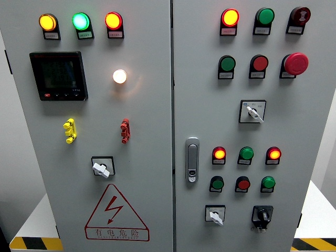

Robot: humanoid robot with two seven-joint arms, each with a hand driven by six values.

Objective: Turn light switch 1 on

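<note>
Neither hand in frame, so finger state can't be told. Cabinet point(147, 210) panel only. Which control is switch 1 is unclear; rotary selector point(101, 168) sits just above the warning triangle point(116, 213), white lamp point(119, 76) lit higher up.

White rotary switch point(101, 168) on left door, lower middle, handle tilted down-right
</note>
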